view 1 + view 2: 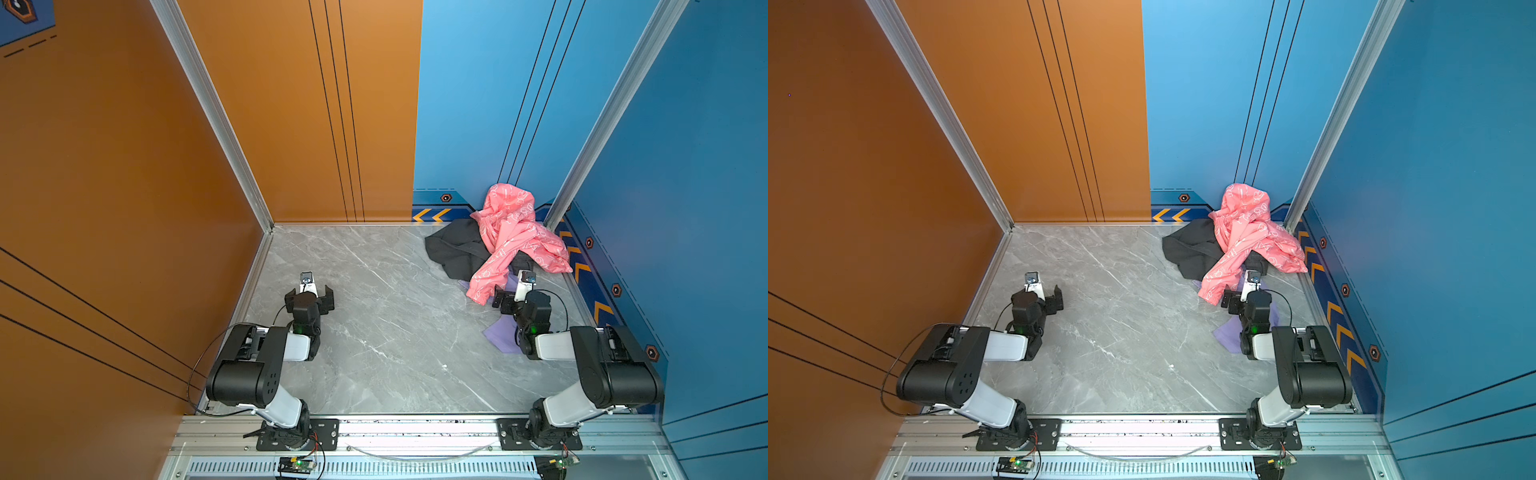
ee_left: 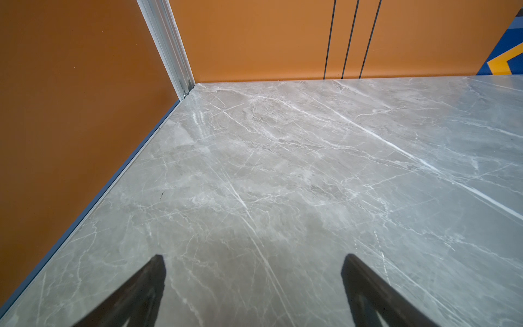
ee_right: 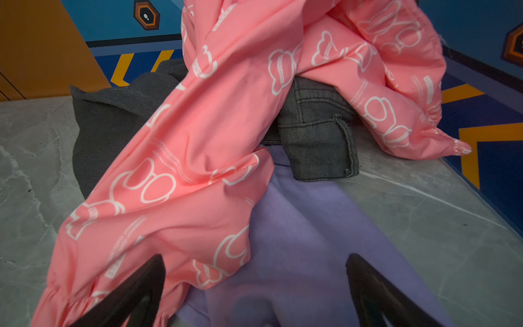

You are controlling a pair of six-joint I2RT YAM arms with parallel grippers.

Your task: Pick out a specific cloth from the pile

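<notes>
The lavender cloth [image 3: 311, 237] lay at the near edge of the pile [image 1: 498, 249], on the right side of the worktop [image 1: 395, 340]. Its far part was tucked under the sleeve of the pink jacket [image 3: 215, 147] and under the dark grey trousers [image 3: 317, 133]. We had the right fingers [image 3: 373, 288] spread wide and empty just above its bare patch, one of them over the jacket cuff. We judged this the approach before the grasp: next we needed to shift right, clear of the pink fabric, descend, and pinch lavender only. The left fingers [image 2: 141, 288] hung wide and idle over bare worktop at the left, well apart.
</notes>
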